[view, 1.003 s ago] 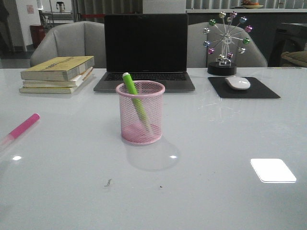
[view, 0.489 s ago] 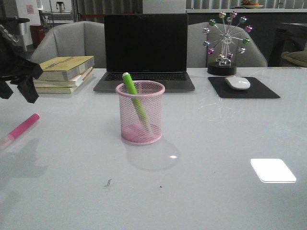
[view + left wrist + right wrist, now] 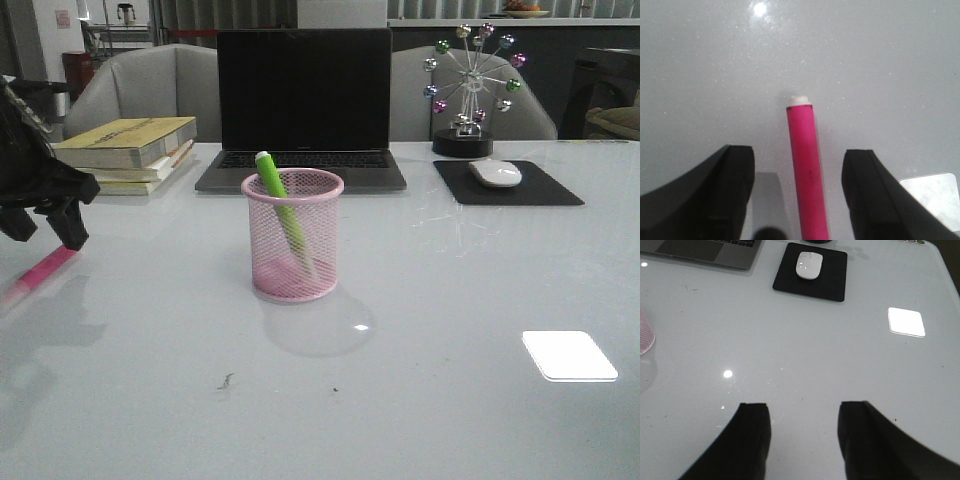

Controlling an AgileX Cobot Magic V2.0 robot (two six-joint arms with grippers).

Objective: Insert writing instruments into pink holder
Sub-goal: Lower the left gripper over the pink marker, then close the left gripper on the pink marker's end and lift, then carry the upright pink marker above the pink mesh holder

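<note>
Left wrist view: left gripper (image 3: pixel 797 200) wide, pink marker (image 3: pixel 807 175) centred between its fingers on counter (image 3: pixel 880 65); descend straight, close mid-barrel.

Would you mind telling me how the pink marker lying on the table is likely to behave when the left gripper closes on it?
The pink marker looks like a rigid, round plastic barrel, so it should stay stiff but may roll on the glossy table if nudged off-centre. Its smooth surface could slip between the fingers. It lies centred between the left gripper's open jaws, which probably favours a clean pinch.
</note>
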